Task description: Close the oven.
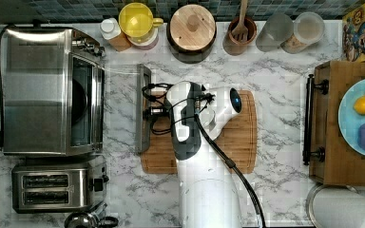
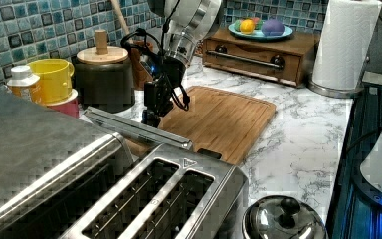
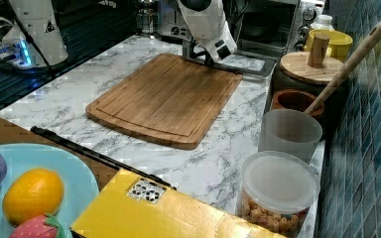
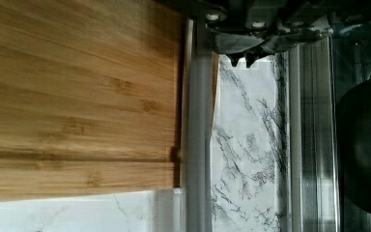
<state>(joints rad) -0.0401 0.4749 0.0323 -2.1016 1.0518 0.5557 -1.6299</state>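
Note:
The oven (image 1: 38, 90) stands at the top view's left, a steel box with a dark inside (image 4: 367, 145). Its glass door (image 1: 121, 109) lies folded down flat over the marble counter, and its steel bar handle (image 1: 142, 109) reaches the edge of the cutting board. My gripper (image 1: 148, 114) points down right at the handle, about midway along it. In the wrist view my gripper (image 4: 243, 59) is shut with nothing in it, its tips just above the glass (image 4: 246, 145) beside the handle (image 4: 198, 145). From the left view my gripper (image 2: 150, 119) hangs over the handle (image 2: 137, 128).
A two-slot toaster (image 1: 52, 187) stands beside the oven. A wooden cutting board (image 1: 237, 137) lies under the arm. Jars, a yellow cup (image 1: 135, 20) and a utensil holder (image 1: 240, 33) line the back wall. A wooden box (image 1: 335, 123) with a plate of fruit stands at the top view's right.

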